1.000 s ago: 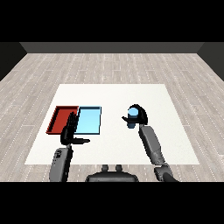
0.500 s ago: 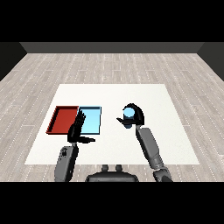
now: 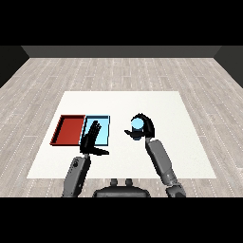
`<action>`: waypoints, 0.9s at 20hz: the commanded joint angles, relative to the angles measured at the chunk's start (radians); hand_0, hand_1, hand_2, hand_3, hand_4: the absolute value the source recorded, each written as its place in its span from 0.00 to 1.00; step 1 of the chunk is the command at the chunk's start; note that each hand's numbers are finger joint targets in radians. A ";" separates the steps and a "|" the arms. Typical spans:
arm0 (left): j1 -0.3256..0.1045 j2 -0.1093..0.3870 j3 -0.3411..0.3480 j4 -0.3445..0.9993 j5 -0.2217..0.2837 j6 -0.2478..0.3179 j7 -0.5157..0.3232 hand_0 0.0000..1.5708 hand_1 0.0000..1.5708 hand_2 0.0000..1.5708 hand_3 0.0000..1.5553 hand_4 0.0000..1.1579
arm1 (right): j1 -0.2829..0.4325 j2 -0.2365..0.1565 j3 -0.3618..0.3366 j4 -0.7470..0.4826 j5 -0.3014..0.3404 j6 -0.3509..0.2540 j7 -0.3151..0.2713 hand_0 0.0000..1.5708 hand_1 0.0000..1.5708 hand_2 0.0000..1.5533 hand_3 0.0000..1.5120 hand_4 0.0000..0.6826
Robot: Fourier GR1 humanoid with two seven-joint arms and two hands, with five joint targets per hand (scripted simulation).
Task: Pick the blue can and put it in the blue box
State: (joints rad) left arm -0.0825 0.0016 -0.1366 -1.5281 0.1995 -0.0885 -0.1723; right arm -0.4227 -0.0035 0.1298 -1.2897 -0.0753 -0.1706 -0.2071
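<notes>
The blue can [image 3: 137, 125] is held by the right robot hand [image 3: 144, 128], curled round it, right of the light blue tray [image 3: 104, 136], over whose near edge the left robot hand [image 3: 92, 137] is spread flat.

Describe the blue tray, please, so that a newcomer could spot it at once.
On the white table, look left of centre, where two flat trays lie side by side. The blue tray is the right one, nearer the can; the left hand overlaps its near edge. Its neighbour is red.
</notes>
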 commanded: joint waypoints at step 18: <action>-0.238 -0.002 -0.264 0.224 0.035 0.309 0.024 0.00 0.00 0.00 0.00 0.00 | -0.058 0.003 0.125 0.009 -0.035 -0.022 -0.015 0.90 0.90 0.94 0.94 0.90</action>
State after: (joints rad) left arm -0.2766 0.0001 -0.3595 -1.3182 0.2093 0.1658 -0.1713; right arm -0.4817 -0.0005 0.2416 -1.2858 -0.0988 -0.2066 -0.2010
